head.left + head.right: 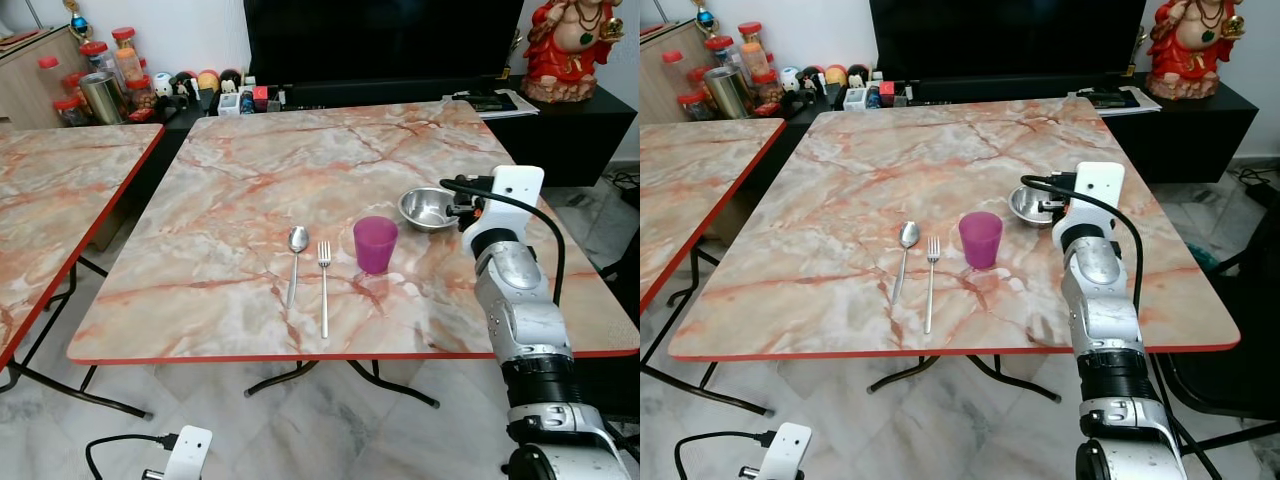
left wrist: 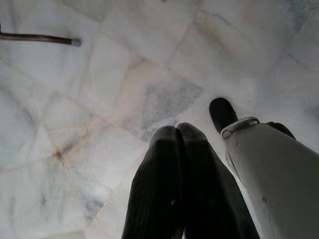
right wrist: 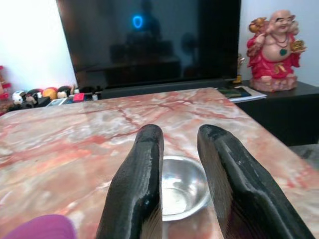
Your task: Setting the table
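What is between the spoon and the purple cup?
The fork lies between the spoon and the cup on the table, apart from both. Both eye views show it.

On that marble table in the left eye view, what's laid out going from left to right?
Spoon → fork → purple cup → steel bowl, with the robot's right gripper at the bowl's right rim.
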You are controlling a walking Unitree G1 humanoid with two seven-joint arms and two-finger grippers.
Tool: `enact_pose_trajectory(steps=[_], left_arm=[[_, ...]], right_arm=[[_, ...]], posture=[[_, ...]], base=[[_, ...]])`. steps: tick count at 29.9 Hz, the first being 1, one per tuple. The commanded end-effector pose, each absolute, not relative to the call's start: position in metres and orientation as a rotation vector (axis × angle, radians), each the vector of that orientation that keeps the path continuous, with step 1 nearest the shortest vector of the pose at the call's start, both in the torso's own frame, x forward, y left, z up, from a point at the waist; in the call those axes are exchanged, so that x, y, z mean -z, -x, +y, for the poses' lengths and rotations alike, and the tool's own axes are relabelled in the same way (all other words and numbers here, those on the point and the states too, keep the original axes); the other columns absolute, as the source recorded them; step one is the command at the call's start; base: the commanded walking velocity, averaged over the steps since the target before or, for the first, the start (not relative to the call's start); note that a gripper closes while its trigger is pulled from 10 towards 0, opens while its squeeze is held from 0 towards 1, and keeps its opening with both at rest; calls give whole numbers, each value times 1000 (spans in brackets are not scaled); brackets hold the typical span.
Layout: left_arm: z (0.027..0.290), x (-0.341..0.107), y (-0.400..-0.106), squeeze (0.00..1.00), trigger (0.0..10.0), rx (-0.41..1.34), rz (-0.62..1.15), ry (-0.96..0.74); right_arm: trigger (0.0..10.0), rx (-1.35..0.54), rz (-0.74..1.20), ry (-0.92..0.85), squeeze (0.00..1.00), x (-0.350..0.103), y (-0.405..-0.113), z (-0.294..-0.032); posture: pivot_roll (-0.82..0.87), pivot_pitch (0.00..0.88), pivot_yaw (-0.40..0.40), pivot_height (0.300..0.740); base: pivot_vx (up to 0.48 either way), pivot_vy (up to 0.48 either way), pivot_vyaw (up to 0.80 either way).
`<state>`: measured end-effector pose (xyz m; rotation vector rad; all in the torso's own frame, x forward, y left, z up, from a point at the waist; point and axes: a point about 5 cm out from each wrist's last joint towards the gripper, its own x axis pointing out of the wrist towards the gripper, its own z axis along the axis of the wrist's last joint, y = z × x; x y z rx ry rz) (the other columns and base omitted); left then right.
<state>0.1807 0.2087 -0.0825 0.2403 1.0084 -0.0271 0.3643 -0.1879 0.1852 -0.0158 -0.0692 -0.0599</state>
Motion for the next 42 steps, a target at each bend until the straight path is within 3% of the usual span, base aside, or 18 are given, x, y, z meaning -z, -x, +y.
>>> enact_pose_trajectory(steps=[1, 19, 42], left_arm=[[211, 82, -180, 0, 10000, 9, 1007, -233], [216, 83, -177, 0, 10000, -48, 1006, -190], [213, 86, -172, 0, 10000, -53, 1026, -178]], right_arm=[[10000, 66, -82, 6, 0, -189, -366, -188], [10000, 56, -80, -13, 0, -188, -368, -182], [10000, 39, -79, -19, 0, -187, -370, -179]], posture=[[-150, 0, 57, 740], [-132, 0, 46, 740], [-122, 0, 36, 740]], base=[[0, -300, 0], [0, 0, 0], [359, 0, 0]])
